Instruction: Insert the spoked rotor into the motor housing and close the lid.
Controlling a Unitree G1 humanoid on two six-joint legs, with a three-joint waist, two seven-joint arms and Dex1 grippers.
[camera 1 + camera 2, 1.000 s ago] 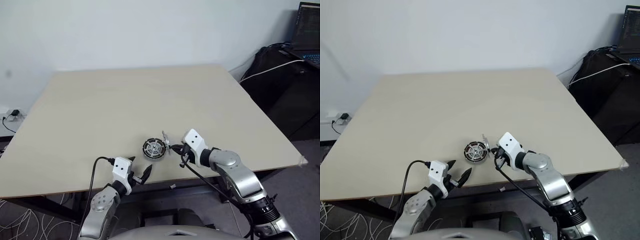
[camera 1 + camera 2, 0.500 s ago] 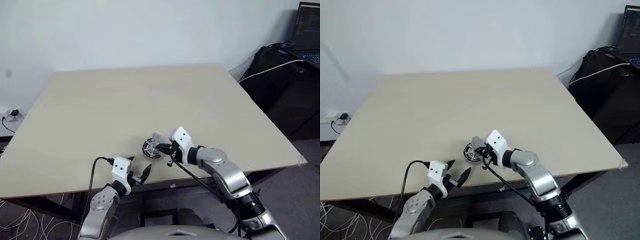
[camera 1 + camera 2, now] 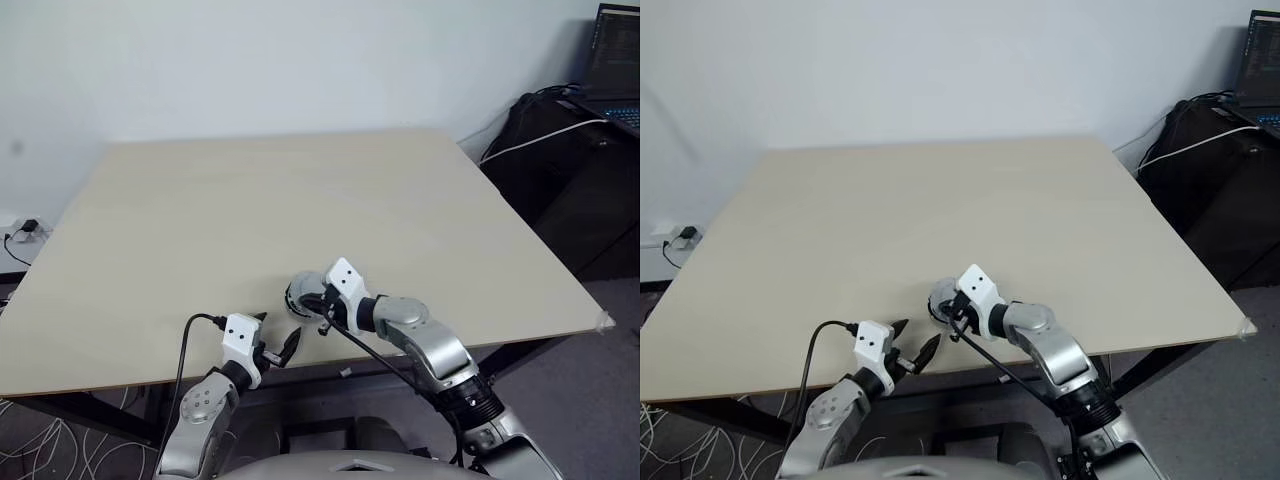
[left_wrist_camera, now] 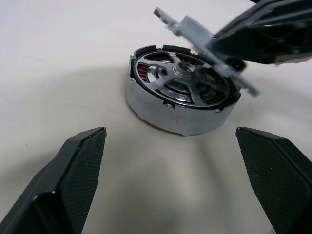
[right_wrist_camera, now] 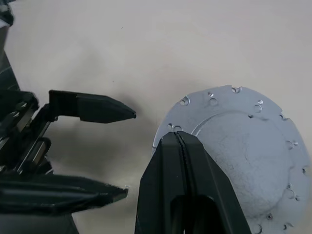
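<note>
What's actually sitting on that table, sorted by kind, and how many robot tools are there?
Motor housing with its hinged lid: 1
Spoked rotor, seated inside the housing: 1
Robot tools, left tool and right tool: 2
Total: 4

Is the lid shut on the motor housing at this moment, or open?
Open, partway down. In the left wrist view the lid slants above the motor housing, the spoked rotor uncovered inside, with the shut right gripper against its outer face.

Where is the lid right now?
In the left wrist view the lid is tilted partway down over the motor housing, the shut right gripper pressing on its outside, near the table's front edge.
</note>
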